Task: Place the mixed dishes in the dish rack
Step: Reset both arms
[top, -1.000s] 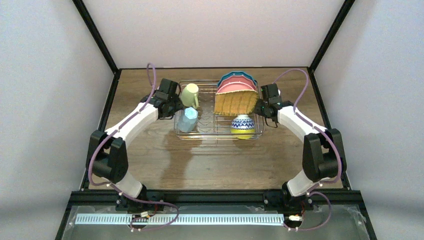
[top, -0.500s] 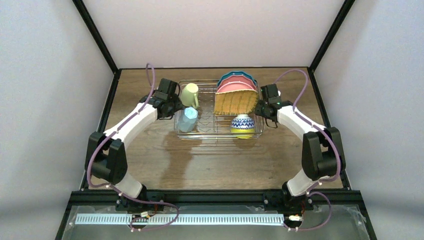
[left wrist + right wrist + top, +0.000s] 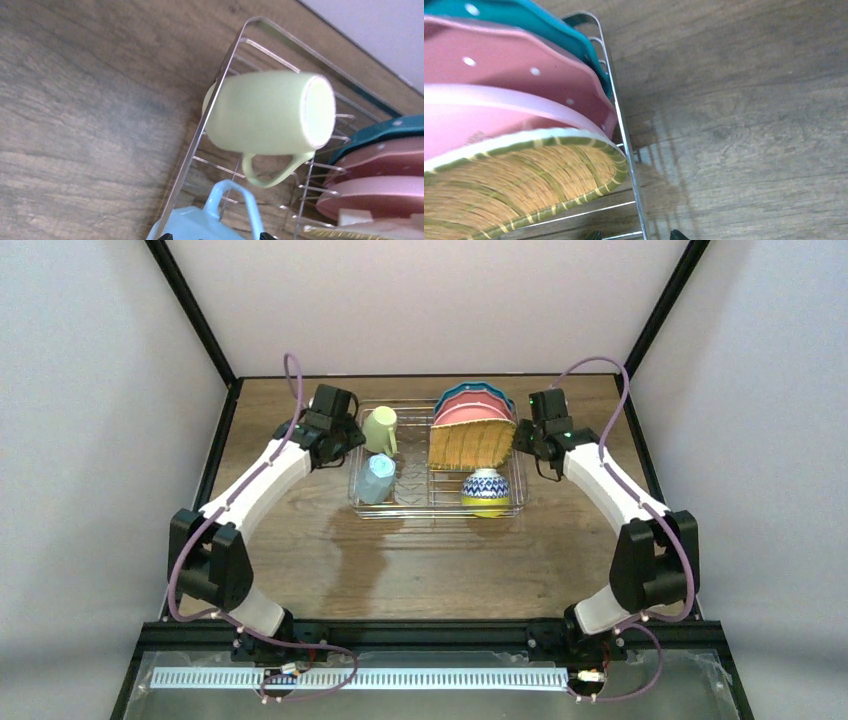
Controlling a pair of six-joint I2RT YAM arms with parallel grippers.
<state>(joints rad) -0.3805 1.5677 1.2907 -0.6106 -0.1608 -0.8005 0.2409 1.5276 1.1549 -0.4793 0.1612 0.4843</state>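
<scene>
Soft, even light from above fills the overhead view. The pale walls nearly wash out, a white strip [image 3: 360, 678] glares at the bottom edge, and faint, diffuse shadows lie on the wooden table [image 3: 440, 570]. Just ahead of the left gripper [image 3: 217, 236] the pale green mug [image 3: 265, 112] looks soft, its rim bleached. Closest to the right gripper [image 3: 635, 235] the woven tan plate [image 3: 514, 185] smears, possibly from motion blur, while the wood beyond it stays sharp, crossed by thin wire shadows.

Wood-grain table [image 3: 430, 560], wire dish rack [image 3: 420, 487] resting toward its far edge
</scene>
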